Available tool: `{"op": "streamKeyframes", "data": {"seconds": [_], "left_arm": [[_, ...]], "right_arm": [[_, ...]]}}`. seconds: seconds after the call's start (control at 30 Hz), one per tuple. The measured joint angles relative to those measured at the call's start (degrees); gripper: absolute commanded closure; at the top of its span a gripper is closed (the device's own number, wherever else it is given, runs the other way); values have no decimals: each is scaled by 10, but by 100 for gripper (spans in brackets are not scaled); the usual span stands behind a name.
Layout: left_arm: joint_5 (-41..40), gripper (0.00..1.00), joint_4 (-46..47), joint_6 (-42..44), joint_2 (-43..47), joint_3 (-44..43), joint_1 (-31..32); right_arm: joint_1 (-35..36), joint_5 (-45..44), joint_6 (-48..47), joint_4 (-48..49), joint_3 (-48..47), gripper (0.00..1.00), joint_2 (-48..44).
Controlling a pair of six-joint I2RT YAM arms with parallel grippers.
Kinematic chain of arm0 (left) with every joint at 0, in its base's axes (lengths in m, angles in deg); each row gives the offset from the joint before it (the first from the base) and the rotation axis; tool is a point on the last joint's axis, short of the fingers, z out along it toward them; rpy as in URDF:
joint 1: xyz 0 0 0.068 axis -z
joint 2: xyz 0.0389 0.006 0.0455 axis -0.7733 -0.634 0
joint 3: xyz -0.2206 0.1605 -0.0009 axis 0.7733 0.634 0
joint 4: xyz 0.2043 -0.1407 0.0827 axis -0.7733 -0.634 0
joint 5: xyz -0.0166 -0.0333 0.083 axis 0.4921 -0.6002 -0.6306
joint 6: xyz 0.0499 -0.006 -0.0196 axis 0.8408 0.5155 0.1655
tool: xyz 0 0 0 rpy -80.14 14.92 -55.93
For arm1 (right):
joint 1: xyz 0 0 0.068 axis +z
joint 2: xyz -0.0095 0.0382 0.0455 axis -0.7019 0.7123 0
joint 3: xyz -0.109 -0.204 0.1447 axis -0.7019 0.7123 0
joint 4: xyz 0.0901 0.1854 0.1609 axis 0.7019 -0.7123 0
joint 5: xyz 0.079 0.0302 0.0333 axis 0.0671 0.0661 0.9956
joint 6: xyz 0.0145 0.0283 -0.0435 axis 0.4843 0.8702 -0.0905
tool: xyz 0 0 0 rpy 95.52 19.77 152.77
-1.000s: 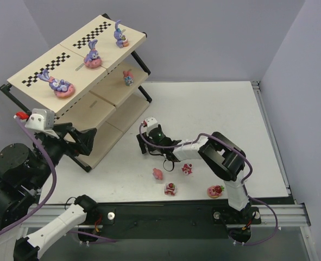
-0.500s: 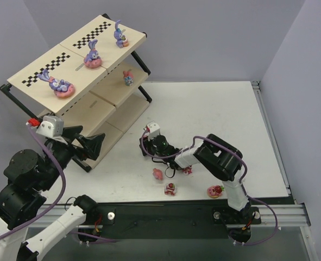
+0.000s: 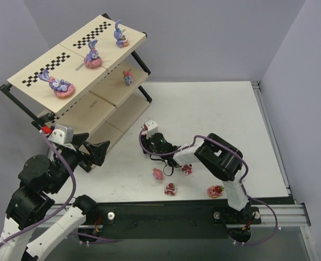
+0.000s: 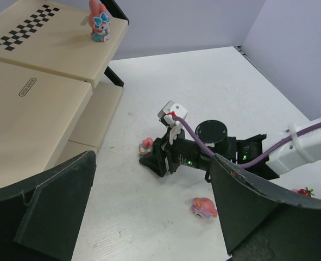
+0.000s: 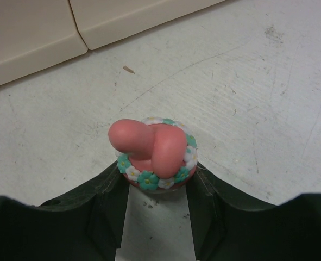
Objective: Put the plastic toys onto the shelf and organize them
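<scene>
Grasp of pink figurine by right fingers. The toy sits between the 2 fingertips, and each fingertip touches 1 side of its flower-ringed base. The fingers are narrowed to the width of that base and hold nothing else. Whether the base rests on the worktop or hangs just clear of it cannot be told.

Handling (judged): small, hard, glossy plastic, so light and stiff but slippery. The rounded upper body offers no flat face. The low ringed base, taken across its widest part as shown, is the better hold. A pinch set off-centre could let the toy tip or squirt out ahead of the fingertips.

Pose: right arm is folded at the elbow and stretched low over the worktop, with the fingers pointing toward the shelf. The shelf's lowest boards lie near, ahead of the fingertips. Left arm is raised beside the shelf's near end. Left fingers are spread wide and empty, and the figurine lies well ahead of them.

Remaining stock: 4 loose toys lie on the worktop behind the right fingers, toward the arm's base. 3 purple bunnies occupy the top board and 1 pink-eared figure the middle board, all ahead of and above the right fingers.
</scene>
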Motion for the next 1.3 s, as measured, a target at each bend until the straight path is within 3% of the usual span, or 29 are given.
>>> {"op": "streamKeyframes", "data": {"seconds": [0.27,0.47,0.77,0.97,1.3], "left_arm": [[-21,6,13,-3,99,95,0],[-70,12,20,-29,210,186,0],[-205,9,17,-55,244,218,-1],[-275,3,-7,-66,244,218,-3],[-323,3,-28,-79,249,218,-4]], "right_arm": [[12,-2,-14,-159,-62,100,-114],[39,6,-26,-236,-193,100,-153],[32,55,-48,-299,-393,100,-69],[13,98,-50,-313,-472,100,13],[6,127,-62,-351,-533,100,45]]}}
